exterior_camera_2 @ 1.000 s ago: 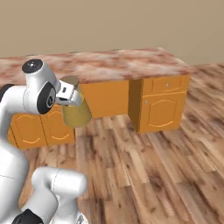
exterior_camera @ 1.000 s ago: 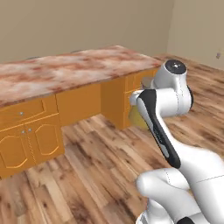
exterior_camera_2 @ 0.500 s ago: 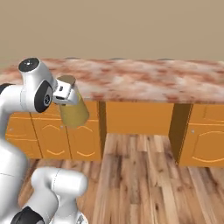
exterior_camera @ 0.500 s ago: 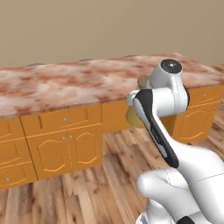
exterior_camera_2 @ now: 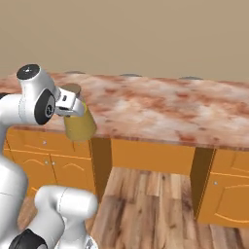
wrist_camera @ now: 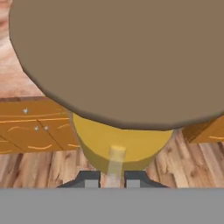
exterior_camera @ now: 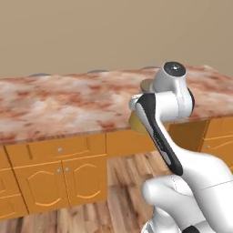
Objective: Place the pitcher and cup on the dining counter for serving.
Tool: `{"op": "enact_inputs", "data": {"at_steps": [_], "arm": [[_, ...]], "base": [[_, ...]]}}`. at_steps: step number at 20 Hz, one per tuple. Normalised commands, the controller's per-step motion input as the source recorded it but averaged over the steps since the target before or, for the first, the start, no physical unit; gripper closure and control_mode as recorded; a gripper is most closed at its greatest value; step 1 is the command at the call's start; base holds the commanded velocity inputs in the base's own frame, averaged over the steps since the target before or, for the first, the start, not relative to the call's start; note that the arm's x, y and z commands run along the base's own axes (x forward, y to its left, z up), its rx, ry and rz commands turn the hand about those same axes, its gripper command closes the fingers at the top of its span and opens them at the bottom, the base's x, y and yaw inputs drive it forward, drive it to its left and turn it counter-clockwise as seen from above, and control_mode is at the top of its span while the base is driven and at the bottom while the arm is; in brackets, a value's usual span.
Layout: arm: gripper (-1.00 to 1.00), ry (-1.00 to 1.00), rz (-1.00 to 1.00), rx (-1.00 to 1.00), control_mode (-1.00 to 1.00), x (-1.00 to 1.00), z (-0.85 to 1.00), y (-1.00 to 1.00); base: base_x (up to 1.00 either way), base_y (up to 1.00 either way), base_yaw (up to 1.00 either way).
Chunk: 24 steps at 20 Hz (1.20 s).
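My gripper [exterior_camera_2: 68,104] is shut on the narrow neck of the pitcher [exterior_camera_2: 80,126], a clear cone of yellow-orange liquid with a round brown lid [exterior_camera_2: 71,89]. It hangs upright in the air, in front of the dining counter's [exterior_camera_2: 160,108] near edge and about level with its top. In the left base view the pitcher [exterior_camera: 136,124] peeks out behind my forearm, before the dining counter [exterior_camera: 68,102]. In the hand view the lid [wrist_camera: 118,57] looms large over the yellow body [wrist_camera: 124,146], with the gripper [wrist_camera: 113,180] clamped on the neck. The cup is out of view.
Orange cabinet doors and drawers [exterior_camera: 59,175] run under the marbled top, with a recessed gap [exterior_camera_2: 151,155] between units. Wood plank floor [exterior_camera_2: 146,209] lies in front. Grey rounded shapes [exterior_camera_2: 130,75] peek over the counter's far edge against a beige wall.
The whole picture has shifted: the base has driven and turned, so the counter now spans both views head-on and closer. The pitcher stays gripped the same way.
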Motion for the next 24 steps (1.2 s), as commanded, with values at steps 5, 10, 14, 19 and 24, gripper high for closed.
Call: {"op": "enact_inputs", "data": {"at_steps": [5, 10, 14, 19, 24], "arm": [[1.00, 0.00, 0.00, 0.00, 1.00, 0.00, 0.00, 0.00], [1.00, 0.00, 0.00, 0.00, 1.00, 0.00, 0.00, 0.00], [1.00, 0.10, 0.20, 0.00, -1.00, 0.41, -0.13, -0.18], [1.00, 0.25, 0.52, 0.00, -1.00, 0.62, -0.37, -0.20], [1.00, 0.26, 0.58, 0.00, -1.00, 0.65, -0.20, -0.03]], "base": [[1.00, -0.65, 0.24], [1.00, -0.58, 0.26], [0.50, -0.21, 0.15], [0.00, 0.00, 0.00], [0.00, 0.00, 0.00]]}}
